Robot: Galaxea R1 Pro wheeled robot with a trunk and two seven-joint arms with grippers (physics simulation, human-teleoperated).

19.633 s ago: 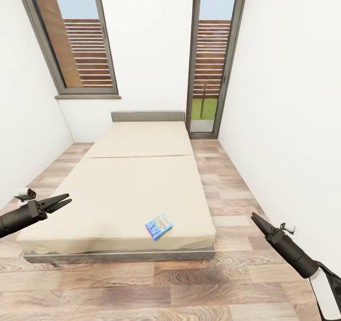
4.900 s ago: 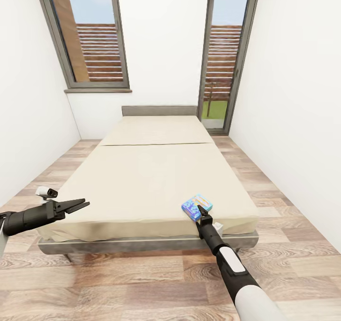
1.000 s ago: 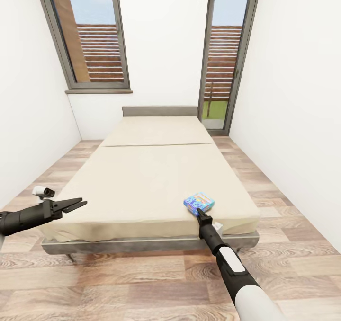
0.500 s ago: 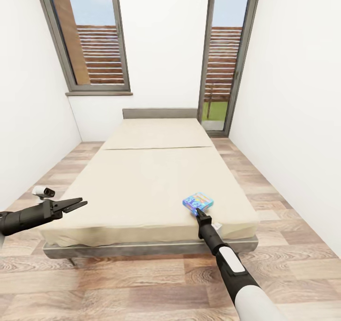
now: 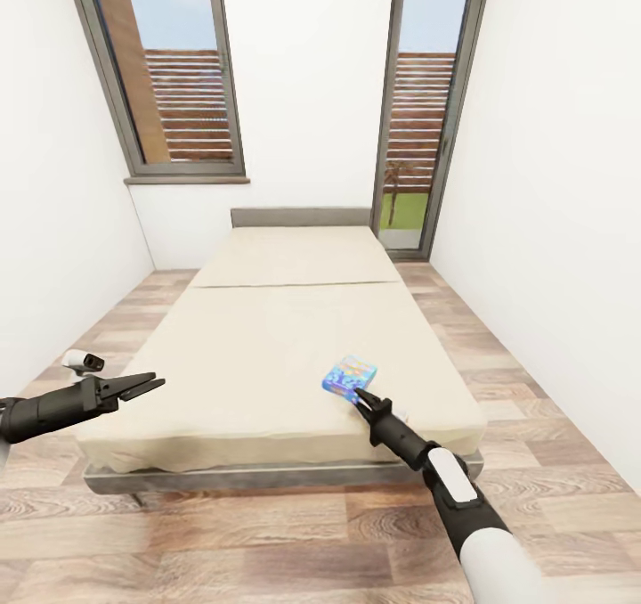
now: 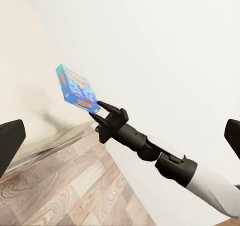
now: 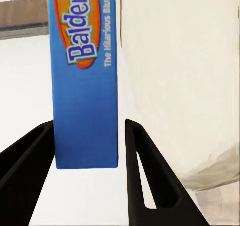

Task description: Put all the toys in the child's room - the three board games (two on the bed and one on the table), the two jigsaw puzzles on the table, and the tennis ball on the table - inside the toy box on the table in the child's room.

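1. A low, wide bed (image 5: 267, 355) with a bare beige mattress and a grey-brown frame stands in a white-walled room with a wood-plank floor (image 5: 267, 533) and two tall dark-framed windows (image 5: 169, 69).
2. A small blue printed board game box (image 5: 349, 375) sits near the foot of the mattress, towards its right side.
3. The black right gripper (image 5: 360, 395) reaches over the mattress corner to the box's near edge.
4. In the right wrist view, the blue box (image 7: 86, 81) stands between the two dark fingers (image 7: 145, 181); the left wrist view shows the box (image 6: 76, 88) raised at the right gripper's (image 6: 97, 111) tip, so it appears pinched.
5. The black left gripper (image 5: 147, 383) hangs beside the bed's left near corner, its fingers wide open and holding nothing.
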